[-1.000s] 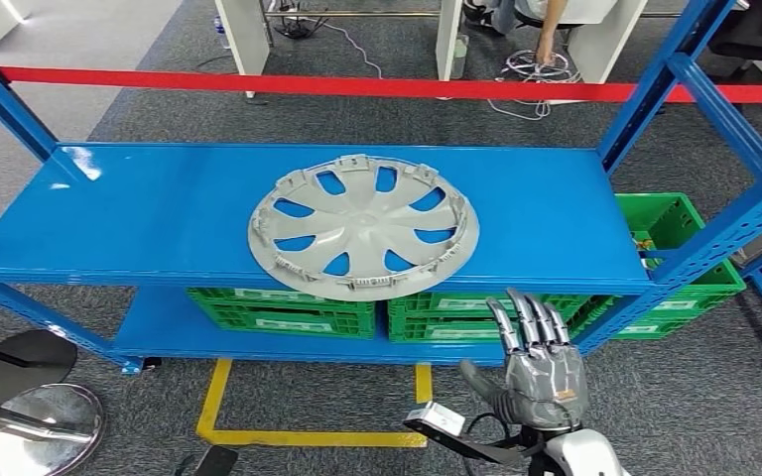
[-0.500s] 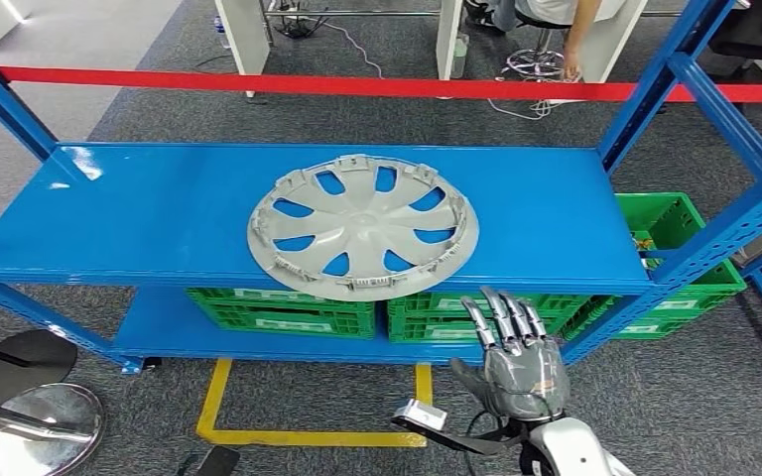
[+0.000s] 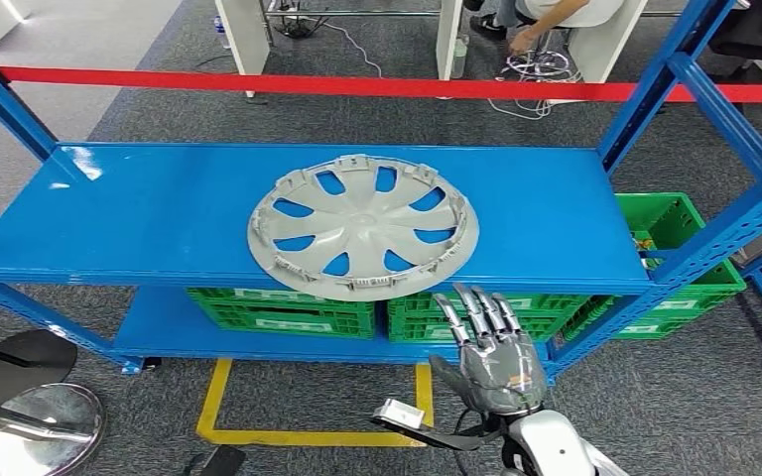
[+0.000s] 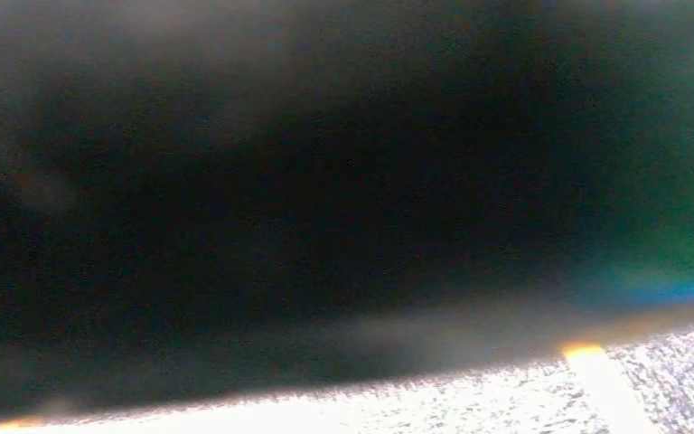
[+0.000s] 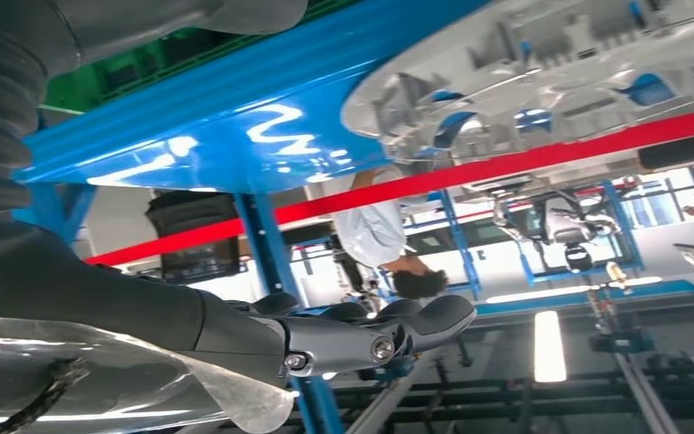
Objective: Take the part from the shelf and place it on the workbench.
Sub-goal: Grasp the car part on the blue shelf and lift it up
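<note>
Head view: the right robot hand (image 3: pixel 491 352) is open and empty, near the hubcap (image 3: pixel 362 226) on the shelf (image 3: pixel 139 213). It looks light, thin and bendy, so grab its near rim. I cannot tell about the left robot hand.

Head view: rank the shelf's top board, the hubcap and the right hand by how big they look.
1. Top board, largest.
2. Hubcap.
3. Right hand, smallest, though it sits nearer the camera, so it looks larger than it is.
</note>
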You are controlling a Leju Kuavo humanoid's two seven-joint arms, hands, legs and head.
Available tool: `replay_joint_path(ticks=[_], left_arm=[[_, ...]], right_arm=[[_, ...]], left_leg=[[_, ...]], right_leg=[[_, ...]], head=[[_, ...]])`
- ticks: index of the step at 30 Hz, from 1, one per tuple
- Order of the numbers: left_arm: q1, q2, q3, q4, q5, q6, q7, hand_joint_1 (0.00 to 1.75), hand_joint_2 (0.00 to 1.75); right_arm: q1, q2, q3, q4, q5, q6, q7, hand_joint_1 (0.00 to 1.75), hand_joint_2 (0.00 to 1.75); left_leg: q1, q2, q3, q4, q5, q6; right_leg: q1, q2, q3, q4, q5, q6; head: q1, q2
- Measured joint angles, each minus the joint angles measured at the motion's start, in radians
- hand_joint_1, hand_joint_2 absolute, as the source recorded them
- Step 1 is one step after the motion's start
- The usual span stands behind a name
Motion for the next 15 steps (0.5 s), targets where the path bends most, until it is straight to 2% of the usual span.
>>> replay_joint_path(ticks=[7, 15], left_arm=[[-0.007, -0.002, -0.016, -0.002, -0.009, -0.012, 0.015, 0.0, 0.0], [-0.01, -0.003, -0.024, -0.006, -0.01, -0.017, 0.022, 0.0, 0.0]], right_arm=[[-0.042, 0.03, 0.035, 0.042, 0.006, 0.029, -0.013, 0.0, 1.75], [-0.087, 0.054, 0.044, 0.097, -0.014, 0.069, 0.01, 0.0, 1.75]], left_leg=[[0.0, 0.0, 0.0, 0.0, 0.0, 0.0], [0.0, 0.0, 0.0, 0.0, 0.0, 0.0]], right_leg=[[0.0, 0.0, 0.0, 0.0, 0.0, 0.0], [0.0, 0.0, 0.0, 0.0, 0.0, 0.0]], head=[[0.0, 0.0], [0.0, 0.0]])
